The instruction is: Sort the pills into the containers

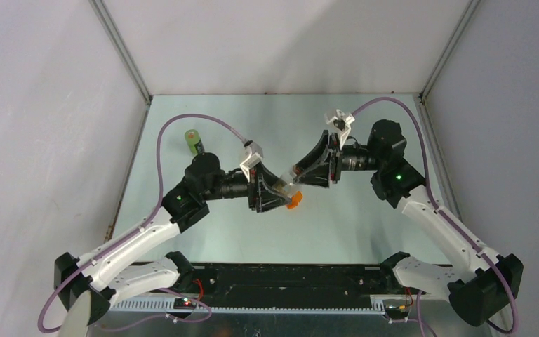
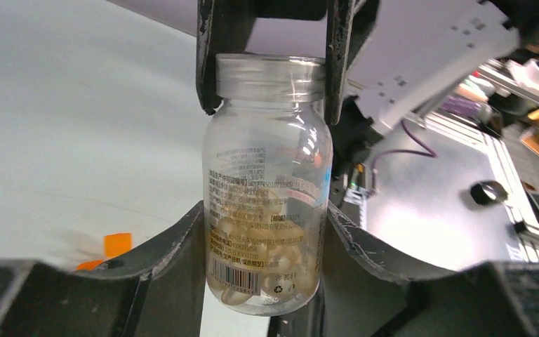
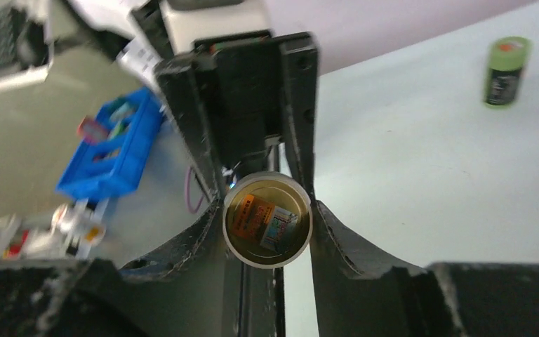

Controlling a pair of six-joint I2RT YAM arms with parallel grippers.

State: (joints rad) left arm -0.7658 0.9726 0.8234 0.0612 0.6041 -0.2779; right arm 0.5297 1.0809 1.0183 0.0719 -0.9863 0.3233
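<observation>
A clear vial (image 2: 267, 175) with pale pills (image 2: 253, 246) in its lower part hangs above the table, between both grippers. My left gripper (image 2: 267, 217) is shut on the vial's body. My right gripper (image 3: 268, 210) is opening around its white-rimmed neck, and I look straight into the uncapped mouth (image 3: 281, 246). From above, the left gripper (image 1: 281, 188) and right gripper (image 1: 302, 172) meet at the vial (image 1: 289, 180) in mid table. The green bottle (image 1: 194, 141) with a dark label lies at the far left, also seen in the right wrist view (image 3: 505, 70).
A small orange piece (image 1: 294, 201) lies on the table just below the grippers and shows blurred in the left wrist view (image 2: 116, 244). I cannot tell whether it is a cap or a box. White walls enclose the table on three sides.
</observation>
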